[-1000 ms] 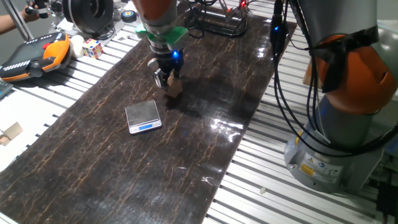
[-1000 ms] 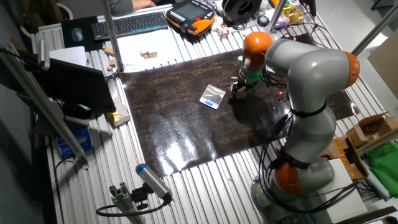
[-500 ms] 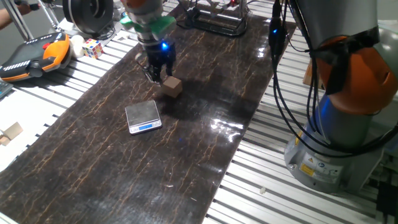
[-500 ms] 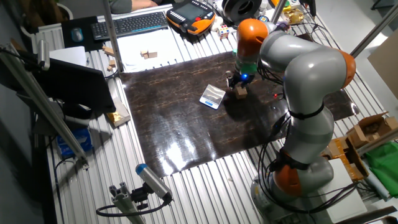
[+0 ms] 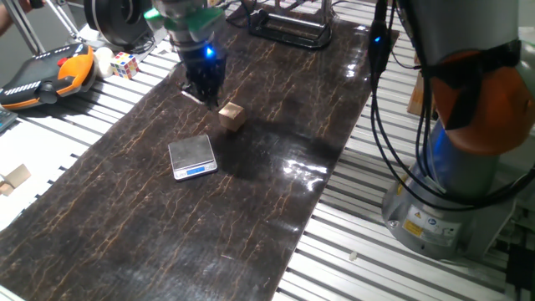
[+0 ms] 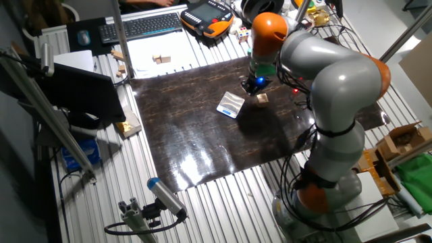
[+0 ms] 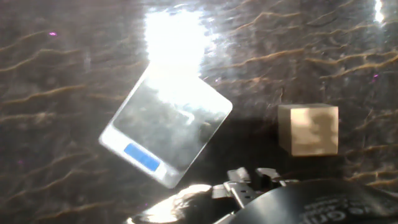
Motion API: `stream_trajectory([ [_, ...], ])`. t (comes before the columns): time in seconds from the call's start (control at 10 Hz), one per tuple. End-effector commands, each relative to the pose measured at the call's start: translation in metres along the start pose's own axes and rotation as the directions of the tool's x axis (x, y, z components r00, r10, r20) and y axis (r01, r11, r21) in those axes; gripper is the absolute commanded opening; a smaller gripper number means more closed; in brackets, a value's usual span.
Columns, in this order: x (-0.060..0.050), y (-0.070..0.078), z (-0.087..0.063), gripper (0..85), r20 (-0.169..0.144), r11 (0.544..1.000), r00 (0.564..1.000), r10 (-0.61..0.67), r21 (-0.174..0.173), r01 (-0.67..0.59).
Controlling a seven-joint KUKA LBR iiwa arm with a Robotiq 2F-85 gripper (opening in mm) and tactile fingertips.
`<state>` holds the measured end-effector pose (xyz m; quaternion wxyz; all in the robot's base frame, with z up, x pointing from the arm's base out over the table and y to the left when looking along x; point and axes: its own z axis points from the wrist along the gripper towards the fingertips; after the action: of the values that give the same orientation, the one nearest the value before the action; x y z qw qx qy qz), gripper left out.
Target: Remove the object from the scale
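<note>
The small tan wooden cube rests on the dark mat, just beyond the silver scale and apart from it. The scale's plate is bare and its blue display strip faces the front. My gripper hangs above the mat behind and to the left of the cube, empty, with its jaws nearly shut. In the other fixed view the cube lies to the right of the scale, under the gripper. The hand view shows the scale at the left and the cube at the right.
A Rubik's cube and an orange-black pendant lie at the back left. A wire rack stands at the mat's far end. The arm's base and cables are to the right. A pale wooden block lies at the left.
The cube stayed on the mat beside the scale while the gripper rose and moved back to the left away from it.
</note>
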<state>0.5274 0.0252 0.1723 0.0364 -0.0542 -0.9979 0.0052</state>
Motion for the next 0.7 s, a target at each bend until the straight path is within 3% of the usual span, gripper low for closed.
stream_trajectory([
  [0.0, 0.0043, 0.0, -0.0346, 0.7, 0.007, 1.0, 1.0, -0.013, 0.01, 0.013],
  [0.1, 0.0058, -0.0003, -0.0379, 0.7, 0.011, 0.999, 1.0, -0.029, 0.024, 0.029],
  [0.4, 0.01, 0.0023, -0.0411, 0.7, 0.016, 0.999, 0.999, -0.04, 0.014, 0.04],
  [0.6, 0.0092, 0.0019, -0.0413, 0.7, 0.034, 0.998, 0.998, -0.054, 0.029, 0.053],
])
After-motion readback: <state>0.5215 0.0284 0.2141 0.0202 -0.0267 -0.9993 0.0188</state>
